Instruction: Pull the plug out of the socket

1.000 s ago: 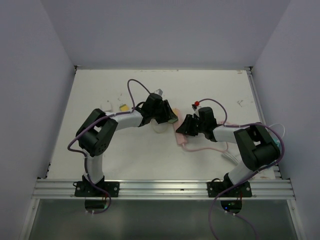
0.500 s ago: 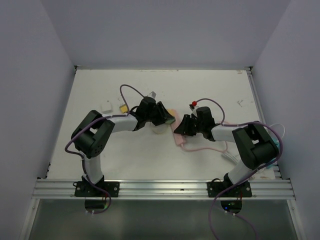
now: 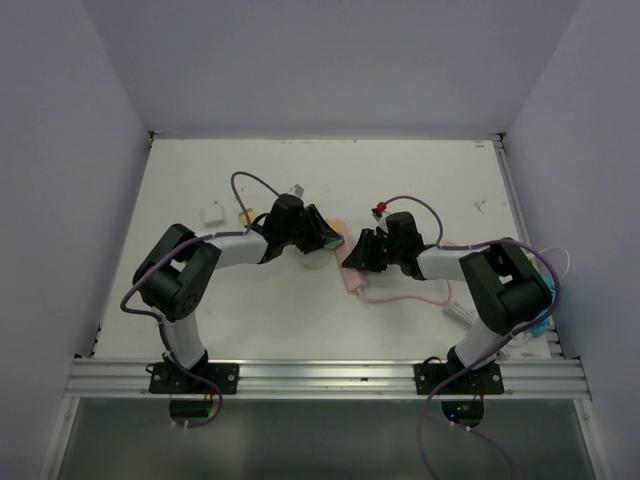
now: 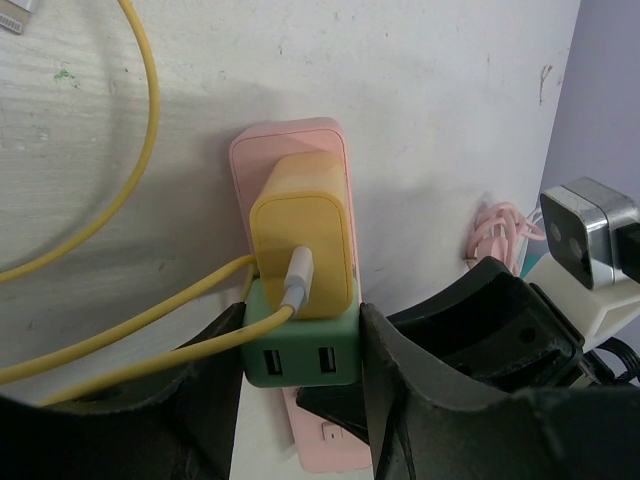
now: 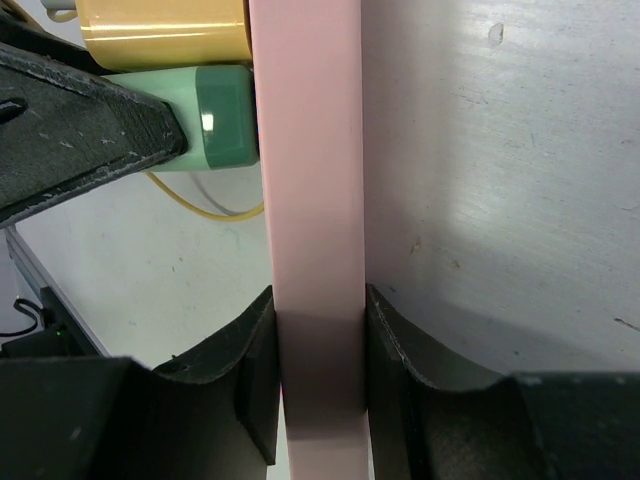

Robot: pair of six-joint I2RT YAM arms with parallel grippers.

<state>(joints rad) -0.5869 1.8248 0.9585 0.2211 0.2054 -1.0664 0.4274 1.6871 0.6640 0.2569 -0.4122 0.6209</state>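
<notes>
A pink power strip [image 4: 290, 155] lies on the white table; it also shows in the top view [image 3: 351, 277] and edge-on in the right wrist view [image 5: 310, 200]. A green USB plug [image 4: 300, 345] and a yellow plug [image 4: 300, 240] with a yellow cable sit in it side by side. My left gripper [image 4: 300, 340] is shut on the green plug, one finger on each side. The green plug [image 5: 225, 115] and yellow plug [image 5: 165, 30] also show in the right wrist view. My right gripper [image 5: 317, 350] is shut on the strip's sides. Both grippers meet mid-table [image 3: 335, 245].
The yellow cable [image 4: 140, 120] loops across the table left of the strip. The strip's pink cord [image 3: 415, 295] trails right. A small white block [image 3: 212, 213] and a yellow bit [image 3: 244, 216] lie at the left. A red-tipped piece [image 3: 379, 210] sits behind my right gripper.
Both arms have shifted a little left with the strip and plugs. Both grips look unchanged.
</notes>
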